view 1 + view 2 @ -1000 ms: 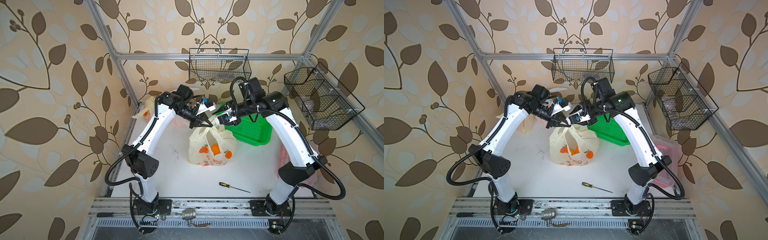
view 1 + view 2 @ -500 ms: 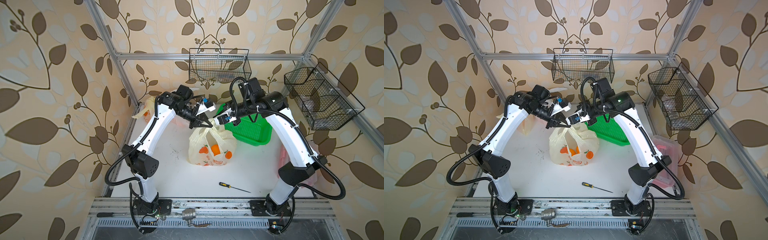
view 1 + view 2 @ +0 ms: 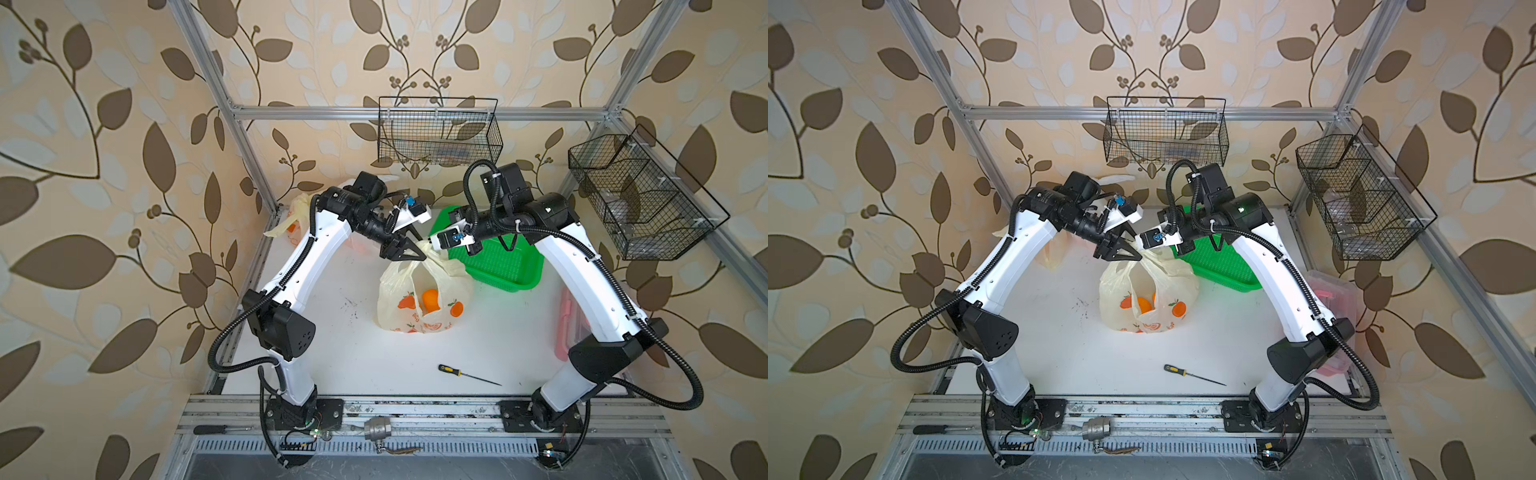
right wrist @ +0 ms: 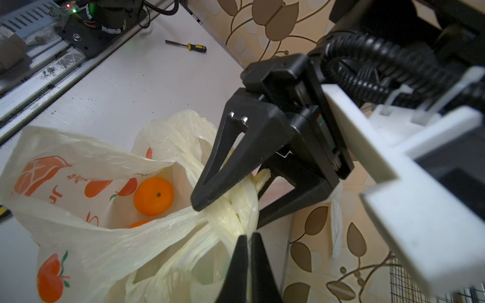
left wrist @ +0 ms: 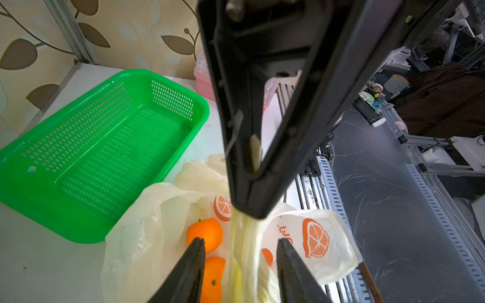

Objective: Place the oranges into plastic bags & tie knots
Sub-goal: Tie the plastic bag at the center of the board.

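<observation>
Right claw (image 4: 248, 237) is pinched tight on the bag's (image 3: 399, 291) twisted handles (image 4: 236, 207). Its two fingers are pressed together with pale yellow plastic caught between them. Left claw (image 5: 240, 242) stands partly open around the same twist. The strand runs down the gap between its fingers (image 5: 189, 270) without filling it. In the right wrist view one fingertip lies against the plastic. It grips nothing. Both claws meet almost tip to tip above the bag, just off a corner of the green basket (image 5: 78, 210).

Pale yellow with orange fruit prints, the bag sits upright on the table (image 3: 332, 353), just beside the basket on the side facing the arm bases. Whether bag and basket touch I cannot tell. Its mouth gapes below the twist, and at least two oranges (image 4: 153, 196) show inside, low in the bag.

Well apart from the basket, beyond the left arm, lies a second bag (image 3: 293, 216). Farther from the basket than the first bag, toward the arm bases, lies a screwdriver (image 3: 465, 373). Near the basket's end by the right arm stands a pink box (image 5: 203, 78).
</observation>
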You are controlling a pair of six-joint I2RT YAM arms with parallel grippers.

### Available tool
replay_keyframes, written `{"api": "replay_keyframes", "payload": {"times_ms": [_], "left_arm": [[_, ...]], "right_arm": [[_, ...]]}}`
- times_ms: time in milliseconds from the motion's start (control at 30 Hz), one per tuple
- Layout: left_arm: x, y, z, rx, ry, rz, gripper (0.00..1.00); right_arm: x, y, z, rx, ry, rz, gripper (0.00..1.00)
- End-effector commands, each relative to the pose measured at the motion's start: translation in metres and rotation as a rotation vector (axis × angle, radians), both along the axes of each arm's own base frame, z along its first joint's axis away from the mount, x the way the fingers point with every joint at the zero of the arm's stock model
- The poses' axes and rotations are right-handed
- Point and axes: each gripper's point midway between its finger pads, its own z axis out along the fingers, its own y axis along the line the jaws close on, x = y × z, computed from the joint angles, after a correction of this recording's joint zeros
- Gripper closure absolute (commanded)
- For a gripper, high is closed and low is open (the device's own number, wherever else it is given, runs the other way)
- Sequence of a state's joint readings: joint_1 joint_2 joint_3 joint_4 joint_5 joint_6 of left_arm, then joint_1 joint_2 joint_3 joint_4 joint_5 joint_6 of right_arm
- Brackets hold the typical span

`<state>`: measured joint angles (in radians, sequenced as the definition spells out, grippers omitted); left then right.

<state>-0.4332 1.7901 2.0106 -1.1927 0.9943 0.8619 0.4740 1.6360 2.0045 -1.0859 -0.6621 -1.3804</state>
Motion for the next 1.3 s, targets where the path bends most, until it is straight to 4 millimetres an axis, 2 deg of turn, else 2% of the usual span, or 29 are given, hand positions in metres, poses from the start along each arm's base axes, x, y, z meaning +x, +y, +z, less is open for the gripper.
{"api": "replay_keyframes", "payload": {"times_ms": [0, 67, 200, 333, 467, 733, 1000, 1267], "left_arm": [[-0.010, -0.002, 0.026, -0.069, -0.064, 0.005, 0.52], [-0.008, -0.002, 0.026, -0.078, -0.070, 0.015, 0.51], [-0.008, -0.002, 0.028, -0.087, -0.075, 0.032, 0.42], [-0.008, -0.002, 0.026, -0.088, -0.066, 0.040, 0.41], [-0.009, -0.001, 0.026, -0.089, -0.059, 0.047, 0.41], [-0.015, 0.001, 0.028, -0.101, -0.058, 0.058, 0.40], [-0.009, -0.004, 0.038, -0.148, -0.063, 0.085, 0.27], [-0.001, -0.010, 0.047, -0.205, -0.093, 0.125, 0.21]], "right_arm": [[-0.009, 0.000, 0.017, 0.106, 0.054, -0.047, 1.00], [-0.010, -0.002, 0.014, 0.135, 0.087, -0.087, 1.00], [-0.017, -0.005, 0.002, 0.167, 0.154, -0.139, 1.00], [-0.022, -0.003, -0.004, 0.199, 0.230, -0.186, 1.00], [-0.018, 0.002, -0.002, 0.243, 0.317, -0.267, 1.00], [-0.022, 0.002, -0.007, 0.266, 0.431, -0.309, 1.00], [-0.025, -0.006, -0.013, 0.272, 0.510, -0.360, 1.00], [-0.029, -0.013, -0.008, 0.307, 0.574, -0.398, 1.00]]}}
